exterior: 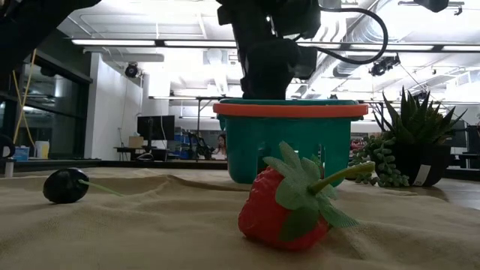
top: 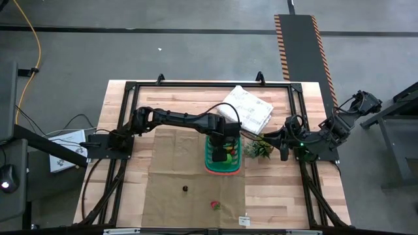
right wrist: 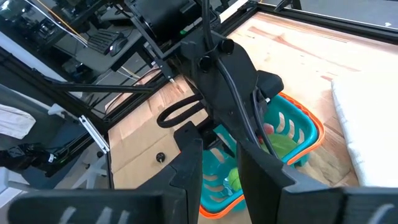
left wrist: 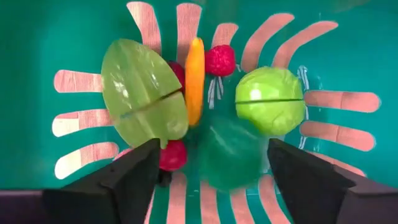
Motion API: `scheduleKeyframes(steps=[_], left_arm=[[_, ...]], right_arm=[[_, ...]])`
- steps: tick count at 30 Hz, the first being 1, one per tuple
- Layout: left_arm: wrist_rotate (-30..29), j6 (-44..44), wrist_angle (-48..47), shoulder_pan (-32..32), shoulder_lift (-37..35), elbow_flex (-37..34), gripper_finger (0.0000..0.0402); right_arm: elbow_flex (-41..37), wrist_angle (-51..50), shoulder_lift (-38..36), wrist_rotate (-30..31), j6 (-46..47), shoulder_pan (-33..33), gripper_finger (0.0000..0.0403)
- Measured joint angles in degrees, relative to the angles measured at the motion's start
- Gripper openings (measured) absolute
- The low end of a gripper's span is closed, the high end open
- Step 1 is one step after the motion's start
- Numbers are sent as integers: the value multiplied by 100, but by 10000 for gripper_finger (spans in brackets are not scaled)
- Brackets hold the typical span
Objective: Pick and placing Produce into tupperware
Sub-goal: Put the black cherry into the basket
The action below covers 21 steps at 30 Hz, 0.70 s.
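Teal basket (top: 210, 156) sits mid-table, and the left gripper (left wrist: 211, 168) hangs over it with fingers spread wide and empty, a blurred green piece (left wrist: 227, 152) dropping between them: release step. Next, I judge, lift out toward the strawberry (top: 215, 205) at six o'clock. The right gripper (right wrist: 221, 165) waits at three o'clock, narrowly parted, holding nothing

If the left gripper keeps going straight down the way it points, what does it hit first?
Most likely the blurred round green piece right between the open fingers of the left gripper, inside the teal basket. It may be in mid-fall; otherwise the basket floor comes next.
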Motion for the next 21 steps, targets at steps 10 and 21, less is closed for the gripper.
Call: scheduleKeyframes(steps=[10, 21], left_arm=[[0, -1, -3, 0, 0, 0, 321], [40, -3, -79, 0, 0, 0, 289]], right_arm=[[0, -35, 0, 4, -2, 1, 89], [105, 31, -65, -182, -42, 1, 89]])
